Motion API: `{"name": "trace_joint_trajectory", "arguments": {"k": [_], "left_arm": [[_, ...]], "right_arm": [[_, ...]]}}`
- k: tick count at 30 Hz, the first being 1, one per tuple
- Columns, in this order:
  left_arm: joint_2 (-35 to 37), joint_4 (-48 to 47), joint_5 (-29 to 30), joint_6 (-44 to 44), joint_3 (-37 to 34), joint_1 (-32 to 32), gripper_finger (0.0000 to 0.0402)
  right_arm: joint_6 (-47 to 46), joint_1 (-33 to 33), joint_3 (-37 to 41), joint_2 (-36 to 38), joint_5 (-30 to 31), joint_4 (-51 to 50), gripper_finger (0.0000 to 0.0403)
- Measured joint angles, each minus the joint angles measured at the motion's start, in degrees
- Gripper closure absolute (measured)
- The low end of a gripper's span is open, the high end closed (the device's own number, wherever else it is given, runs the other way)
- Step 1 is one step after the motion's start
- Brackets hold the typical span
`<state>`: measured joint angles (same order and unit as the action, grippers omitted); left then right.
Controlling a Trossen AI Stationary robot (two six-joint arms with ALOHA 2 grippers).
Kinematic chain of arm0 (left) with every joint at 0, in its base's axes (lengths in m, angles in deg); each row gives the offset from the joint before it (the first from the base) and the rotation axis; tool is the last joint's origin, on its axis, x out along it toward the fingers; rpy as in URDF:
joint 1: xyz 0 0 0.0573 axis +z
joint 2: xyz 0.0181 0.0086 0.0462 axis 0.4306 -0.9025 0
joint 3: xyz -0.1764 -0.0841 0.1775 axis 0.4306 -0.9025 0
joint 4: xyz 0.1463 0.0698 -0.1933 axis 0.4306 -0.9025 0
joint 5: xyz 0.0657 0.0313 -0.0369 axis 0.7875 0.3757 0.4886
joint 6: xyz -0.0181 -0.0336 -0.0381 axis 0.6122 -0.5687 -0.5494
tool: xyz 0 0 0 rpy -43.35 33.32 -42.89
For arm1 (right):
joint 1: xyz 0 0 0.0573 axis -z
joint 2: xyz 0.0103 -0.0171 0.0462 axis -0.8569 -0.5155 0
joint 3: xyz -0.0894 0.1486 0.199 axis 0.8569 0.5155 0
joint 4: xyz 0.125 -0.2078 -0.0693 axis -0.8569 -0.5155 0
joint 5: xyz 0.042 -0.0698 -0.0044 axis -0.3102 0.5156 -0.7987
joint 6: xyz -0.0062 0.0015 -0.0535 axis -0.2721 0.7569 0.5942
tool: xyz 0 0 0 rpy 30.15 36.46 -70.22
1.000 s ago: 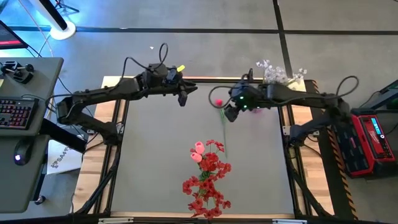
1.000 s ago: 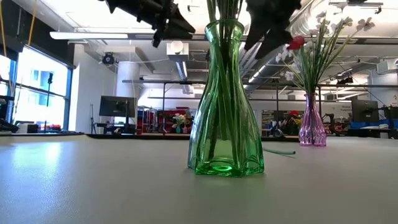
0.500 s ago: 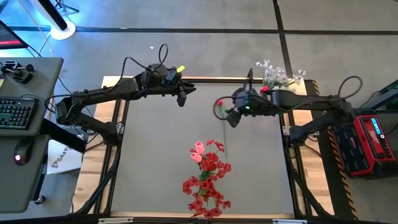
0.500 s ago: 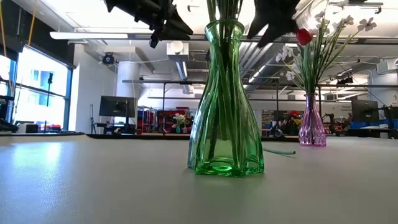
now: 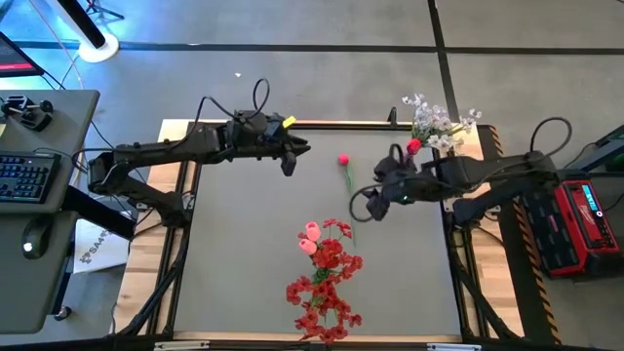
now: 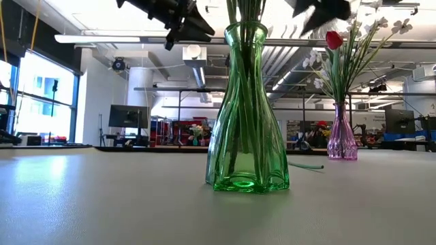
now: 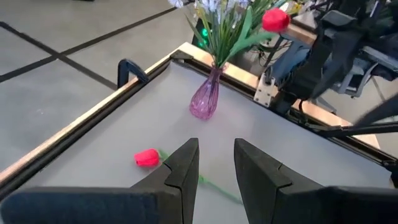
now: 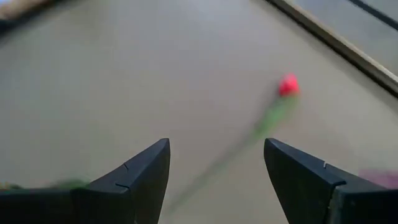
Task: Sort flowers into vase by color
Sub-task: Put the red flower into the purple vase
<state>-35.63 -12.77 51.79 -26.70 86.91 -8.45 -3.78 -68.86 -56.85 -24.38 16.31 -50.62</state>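
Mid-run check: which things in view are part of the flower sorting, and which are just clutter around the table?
Part of the job:
- red bud on the table
- green vase with red and pink flowers
- pink vase with white sprays and a red bud
- right gripper, open
- left gripper

Lying about:
- keyboard
- mouse
- red case

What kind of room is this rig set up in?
Probably an open lab or workshop, not a home. The low view looks past the green vase to exposed ceiling ducts and a monitor on distant benches; the high view shows a keyboard on a desk beside the table.
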Motion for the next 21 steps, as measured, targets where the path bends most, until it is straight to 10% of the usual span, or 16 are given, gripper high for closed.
{"name": "trace_joint_trajectory", "arguments": {"k": [21], "left_arm": [[0.37,-13.54,18.0,-6.0,0.01,-15.09,0.0312]], "right_arm": [[-28.01,-9.3,0.24,-12.58,-2.08,-17.02,0.0155]]}}
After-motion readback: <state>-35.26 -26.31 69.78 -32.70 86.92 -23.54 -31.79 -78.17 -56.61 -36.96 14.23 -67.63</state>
